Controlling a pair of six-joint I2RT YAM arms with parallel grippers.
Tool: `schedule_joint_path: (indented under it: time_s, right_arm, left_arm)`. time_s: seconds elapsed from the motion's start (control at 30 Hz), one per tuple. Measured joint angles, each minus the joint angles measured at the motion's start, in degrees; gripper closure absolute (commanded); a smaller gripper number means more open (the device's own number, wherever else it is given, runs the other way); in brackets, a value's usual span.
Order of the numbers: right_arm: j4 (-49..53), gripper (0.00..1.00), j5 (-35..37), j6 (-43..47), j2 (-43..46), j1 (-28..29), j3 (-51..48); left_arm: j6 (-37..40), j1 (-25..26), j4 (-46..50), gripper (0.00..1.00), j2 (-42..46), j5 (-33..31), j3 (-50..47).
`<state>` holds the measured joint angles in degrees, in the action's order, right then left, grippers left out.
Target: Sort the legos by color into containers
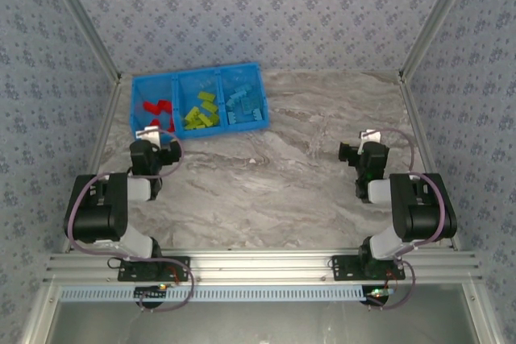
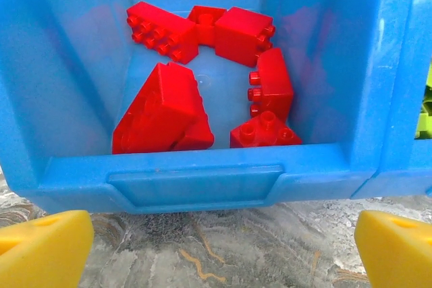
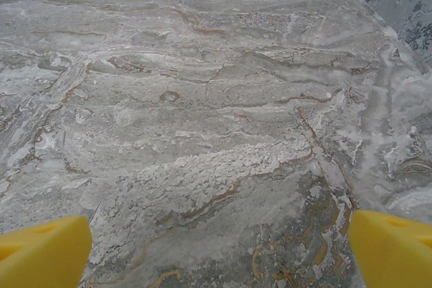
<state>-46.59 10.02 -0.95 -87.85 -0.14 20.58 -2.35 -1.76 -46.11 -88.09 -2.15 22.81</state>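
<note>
Looking sorted tbh | red legos [image 2: 165, 109] straight ahead of left fingers [image 2: 40, 251], spread, empty | right fingers [image 3: 40, 254] spread too, farther off

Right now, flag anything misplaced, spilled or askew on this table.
Nothing stands out. The blue bin stands upright, with red legos in its left compartment, lime legos in the middle and light blue legos on the right, none mixed.

Legos [image 1: 201, 116] inside blue bin [image 1: 197, 71]

A robot test booth: aluminium frame rails [image 1: 258, 262] and patterned walls [image 1: 258, 6] enclosing a marble-look table [image 1: 274, 191].
</note>
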Motion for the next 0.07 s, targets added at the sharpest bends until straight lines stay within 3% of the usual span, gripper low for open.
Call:
schedule_joint_path:
  time_s: [0.07]
  right_arm:
    - [-0.02,0.0,-0.26,0.02,0.0,-0.04,0.0]
  left_arm:
    - [0.0,0.0,0.02,0.01,0.0,0.02,0.0]
